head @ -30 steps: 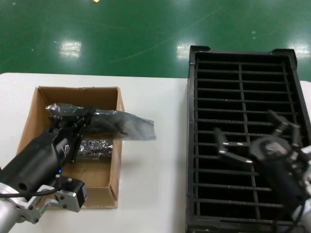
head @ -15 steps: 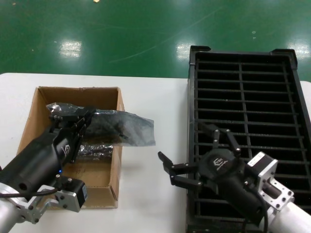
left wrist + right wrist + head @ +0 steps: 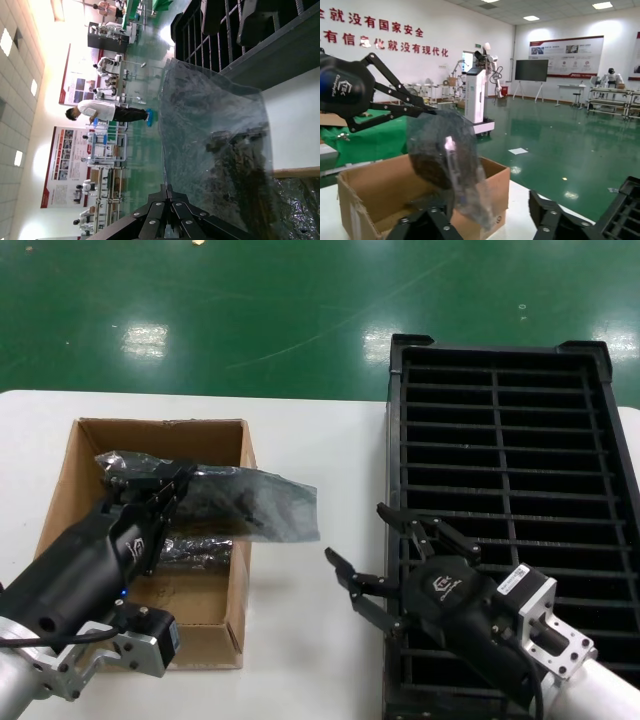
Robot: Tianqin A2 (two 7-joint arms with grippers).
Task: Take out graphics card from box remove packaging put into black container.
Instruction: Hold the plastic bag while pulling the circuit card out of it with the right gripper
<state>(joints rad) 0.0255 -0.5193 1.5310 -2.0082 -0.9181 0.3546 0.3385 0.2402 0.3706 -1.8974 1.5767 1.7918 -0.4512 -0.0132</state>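
My left gripper (image 3: pixel 150 483) is shut on one end of the crinkly grey packaging (image 3: pixel 250 505) and holds it up over the brown box (image 3: pixel 160 424). The bag's free end sticks out past the box's right wall. Inside the bag shows a dark shape, the graphics card (image 3: pixel 240 165). In the left wrist view the closed fingertips (image 3: pixel 167 188) pinch the bag's edge. My right gripper (image 3: pixel 357 536) is open, low over the table between the box and the black container (image 3: pixel 395 440), facing the bag's free end (image 3: pixel 445 160) without touching it.
Another crinkled silver bag (image 3: pixel 195 545) lies on the box floor. The white table (image 3: pixel 320 440) carries the box on the left and the container on the right. Beyond the table is green floor.
My right gripper has swung left from above the black container to the gap beside the box, open, near the bag's free end. The left gripper and bag have barely moved.
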